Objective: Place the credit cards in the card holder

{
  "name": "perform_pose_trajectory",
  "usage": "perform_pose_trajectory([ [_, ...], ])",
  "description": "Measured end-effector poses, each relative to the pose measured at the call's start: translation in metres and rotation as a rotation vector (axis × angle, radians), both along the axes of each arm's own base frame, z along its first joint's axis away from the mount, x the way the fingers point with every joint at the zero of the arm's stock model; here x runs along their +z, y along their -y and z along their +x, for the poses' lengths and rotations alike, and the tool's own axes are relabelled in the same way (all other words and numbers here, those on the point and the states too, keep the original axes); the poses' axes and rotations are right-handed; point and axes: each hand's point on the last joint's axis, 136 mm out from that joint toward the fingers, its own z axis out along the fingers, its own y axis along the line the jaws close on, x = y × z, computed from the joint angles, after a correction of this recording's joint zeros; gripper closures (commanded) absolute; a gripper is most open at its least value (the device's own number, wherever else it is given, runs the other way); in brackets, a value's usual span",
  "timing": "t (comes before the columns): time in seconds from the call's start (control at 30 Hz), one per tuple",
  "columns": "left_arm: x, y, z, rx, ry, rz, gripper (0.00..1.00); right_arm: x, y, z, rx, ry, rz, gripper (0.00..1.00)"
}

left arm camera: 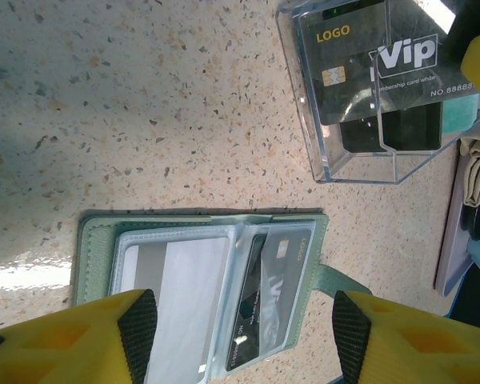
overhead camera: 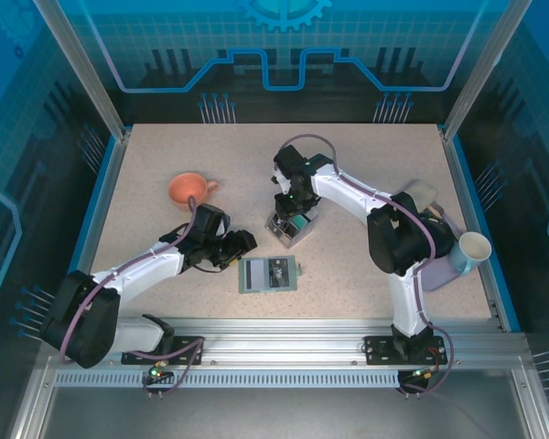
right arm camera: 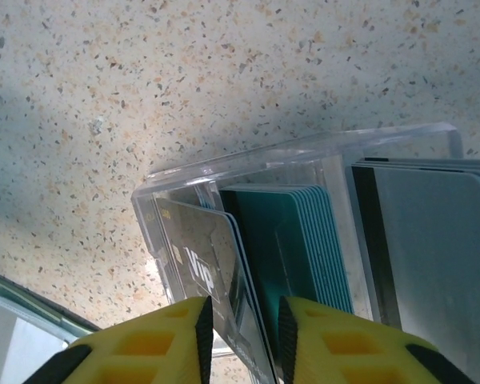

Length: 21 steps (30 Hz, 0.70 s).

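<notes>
Standing by the table [overhead camera: 384, 155], I see the right pincer [right arm camera: 242, 324] reaching into the clear box [right arm camera: 184, 174]. Its two fingers are narrowed astride the edge of a dark card [right arm camera: 198, 258] (the one marked "Vip"). The card runs straight through the slot between them, but I cannot tell whether the pads have bitten yet.

The dark card stands on edge, filed face to face with the teal cards [right arm camera: 300, 248] just beside it. Its flat sides face the fingers and its long edge runs away from the pincer into the box. To my eye a squeeze across the thin side and a pull back out along that line should free it.

The wallet [overhead camera: 268, 273] lies open and flat, near the box on the side towards the arms' bases. Two slotted cards are already tucked inside.

The left pincer [left arm camera: 244, 320] hangs over the wallet, spread wide and empty, so the left arm is much the nearer to it. The right arm has to carry the card across.
</notes>
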Motion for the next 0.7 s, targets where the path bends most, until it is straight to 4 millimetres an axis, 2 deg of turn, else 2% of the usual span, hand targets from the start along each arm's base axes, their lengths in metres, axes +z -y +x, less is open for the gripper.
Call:
perform_pose_trajectory([
  [0.07,0.000,0.000,0.000,0.000,0.000,0.000,0.37,0.002,-0.001,0.001,0.009,0.006,0.002,0.85],
  [0.13,0.000,0.000,0.000,0.000,0.000,0.000,0.37,0.003,-0.001,0.001,0.013,0.009,0.002,0.95],
  [0.3,0.000,0.000,0.000,0.000,0.000,-0.001,0.37,0.014,-0.005,-0.001,0.029,0.016,0.035,0.96],
  [0.4,0.001,0.002,0.000,0.000,-0.003,-0.012,0.36,0.030,-0.005,-0.007,0.030,0.030,0.069,0.97],
  [0.57,0.011,0.010,0.005,0.024,-0.004,-0.082,0.33,0.077,0.004,-0.023,-0.015,0.089,0.193,1.00],
  [0.7,0.028,0.016,0.013,0.050,0.030,-0.151,0.32,0.120,0.014,-0.038,-0.086,0.143,0.357,1.00],
])
